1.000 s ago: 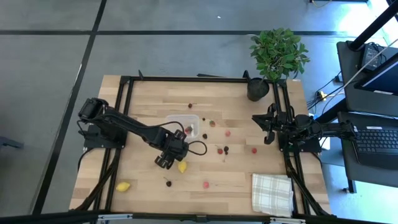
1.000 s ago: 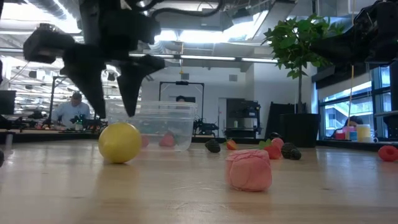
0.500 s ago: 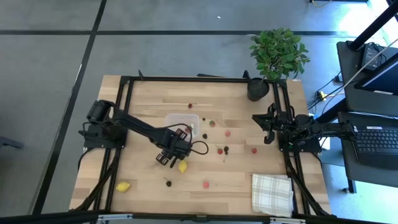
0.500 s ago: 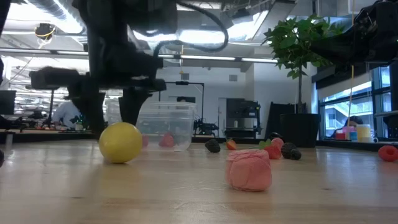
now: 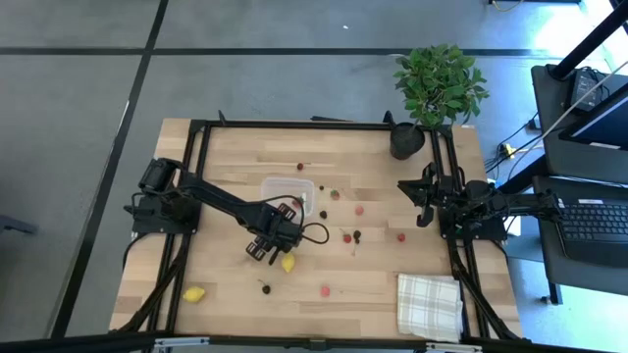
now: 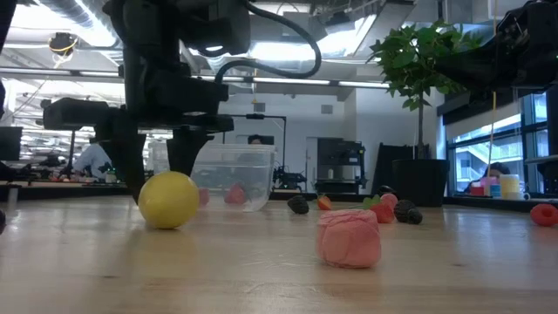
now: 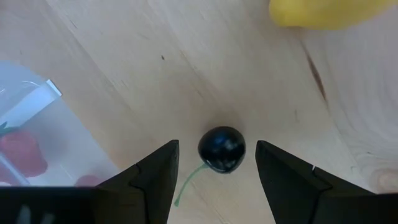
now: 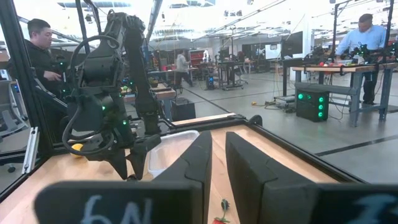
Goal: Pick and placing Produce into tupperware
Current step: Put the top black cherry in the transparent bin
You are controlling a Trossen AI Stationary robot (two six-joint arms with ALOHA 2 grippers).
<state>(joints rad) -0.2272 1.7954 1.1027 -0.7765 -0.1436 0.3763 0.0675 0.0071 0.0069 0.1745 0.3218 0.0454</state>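
Observation:
My left gripper [image 5: 263,248] [image 7: 217,171] is open and low over the table, just on the near side of the clear tupperware [image 5: 287,192] [image 7: 31,137]. Its fingers stand on either side of a small dark berry with a green stem [image 7: 222,149], apart from it. The berry lies on the wood and is hidden under the gripper in the high view. A yellow lemon-shaped piece [image 5: 287,262] [image 6: 168,200] lies right beside the gripper. Red pieces lie inside the tub [image 6: 233,195]. My right gripper [image 5: 422,203] [image 8: 219,163] waits at the table's right side, fingers nearly together.
A second yellow piece [image 5: 194,293] lies near the near-left corner. Red and dark berries [image 5: 350,236] are scattered right of the tub, and a pink one [image 6: 349,237] sits nearer. A potted plant [image 5: 432,93] stands far right, and a checked cloth [image 5: 429,305] lies near right.
My left gripper has gone down toward the table beside the yellow piece, its open fingers now reaching table level, and has shifted slightly toward the tub. Most of this happened in the first half second. The yellow piece has stayed in place.

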